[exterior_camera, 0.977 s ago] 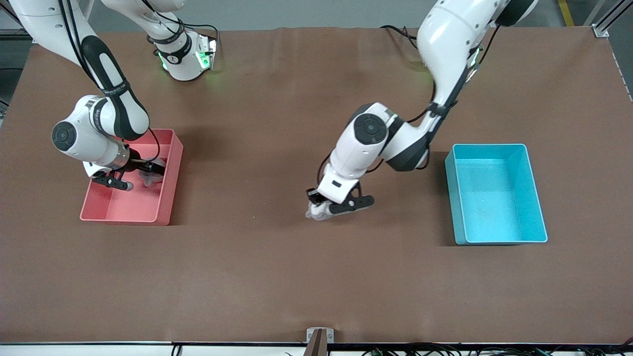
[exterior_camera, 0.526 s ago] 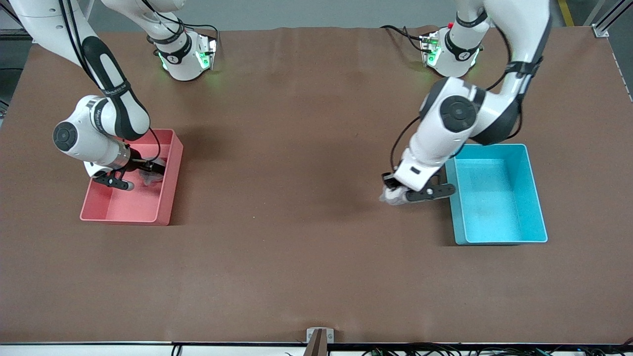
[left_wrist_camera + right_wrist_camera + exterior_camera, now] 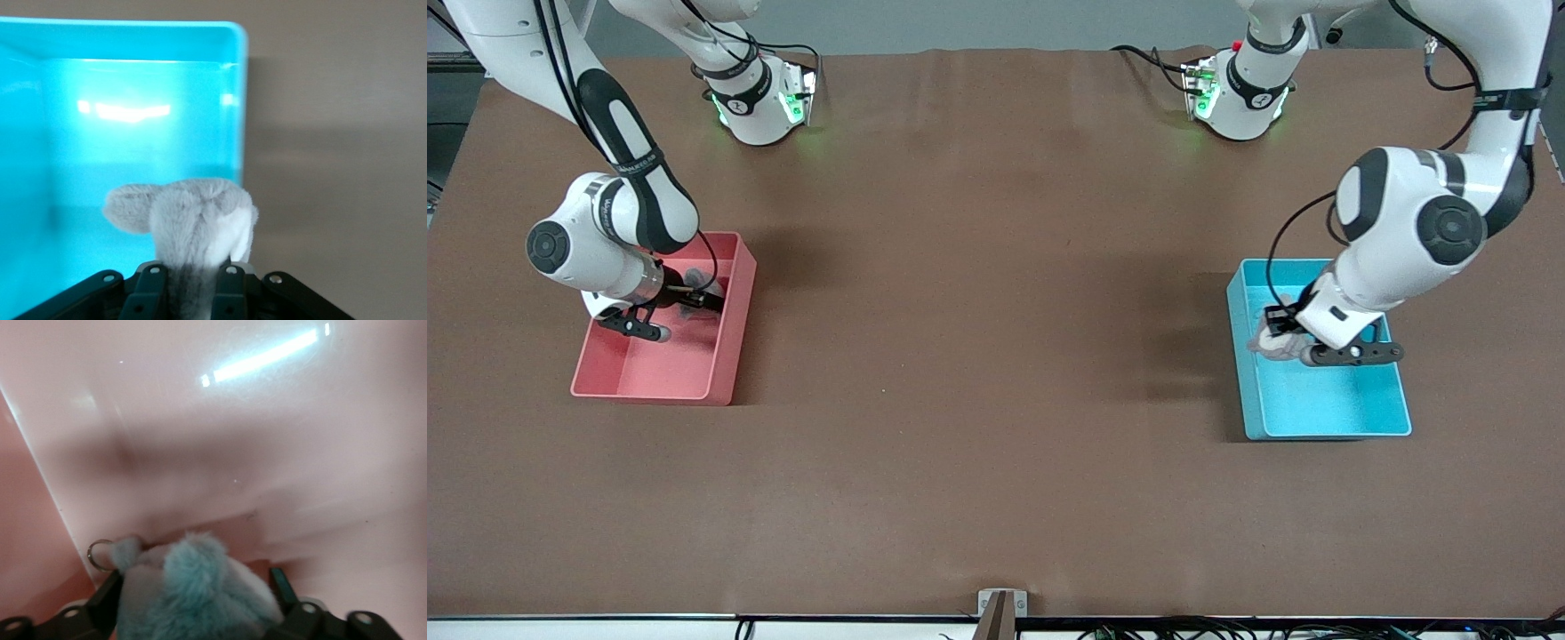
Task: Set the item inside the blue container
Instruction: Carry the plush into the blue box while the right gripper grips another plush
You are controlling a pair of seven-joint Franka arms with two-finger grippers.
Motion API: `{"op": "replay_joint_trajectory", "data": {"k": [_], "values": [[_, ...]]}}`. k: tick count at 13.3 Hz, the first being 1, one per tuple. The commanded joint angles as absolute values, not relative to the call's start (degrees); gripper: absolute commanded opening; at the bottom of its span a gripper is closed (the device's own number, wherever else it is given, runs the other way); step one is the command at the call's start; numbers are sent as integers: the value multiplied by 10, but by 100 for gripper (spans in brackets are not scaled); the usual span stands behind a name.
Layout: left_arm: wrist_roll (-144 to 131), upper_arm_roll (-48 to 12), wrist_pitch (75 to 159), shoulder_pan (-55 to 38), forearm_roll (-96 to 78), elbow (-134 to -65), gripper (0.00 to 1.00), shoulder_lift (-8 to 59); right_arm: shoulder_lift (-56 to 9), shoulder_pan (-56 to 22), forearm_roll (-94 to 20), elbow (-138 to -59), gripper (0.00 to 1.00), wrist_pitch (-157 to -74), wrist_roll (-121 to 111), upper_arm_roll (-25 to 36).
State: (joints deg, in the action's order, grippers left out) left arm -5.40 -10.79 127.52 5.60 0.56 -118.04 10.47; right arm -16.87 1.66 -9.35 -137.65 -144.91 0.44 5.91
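Holding the grey plush (image 3: 193, 220) clamped in my left hand (image 3: 1285, 342) over the blue container (image 3: 1392, 391) rim, I'm seeing the right hand (image 3: 676, 311), spread around a teal plush (image 3: 200, 593), in the pink bin (image 3: 729, 342).

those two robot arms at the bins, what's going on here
The left pincer is shut on a grey plush toy and holds it over the blue container, above the bin's wall toward the right arm's end of the table; the toy is not yet dropped in. At the table's right arm's end, the right pincer is down inside the pink bin, its fingers on either side of a teal plush toy with a small metal ring.
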Motion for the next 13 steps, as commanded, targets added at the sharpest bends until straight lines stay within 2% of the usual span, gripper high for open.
{"op": "replay_joint_trajectory", "data": {"k": [1, 10, 13], "values": [[2, -114, 1272, 97, 27, -1185, 22, 105, -165, 14, -106, -1386, 78, -1460, -2, 60], [12, -114, 1301, 135, 88, -1190, 23, 184, -163, 14, -106, -1387, 78, -1451, -2, 60], [12, -113, 1301, 136, 91, -1191, 29, 192, -163, 16, -106, -1387, 60, -1441, -2, 60]]}}
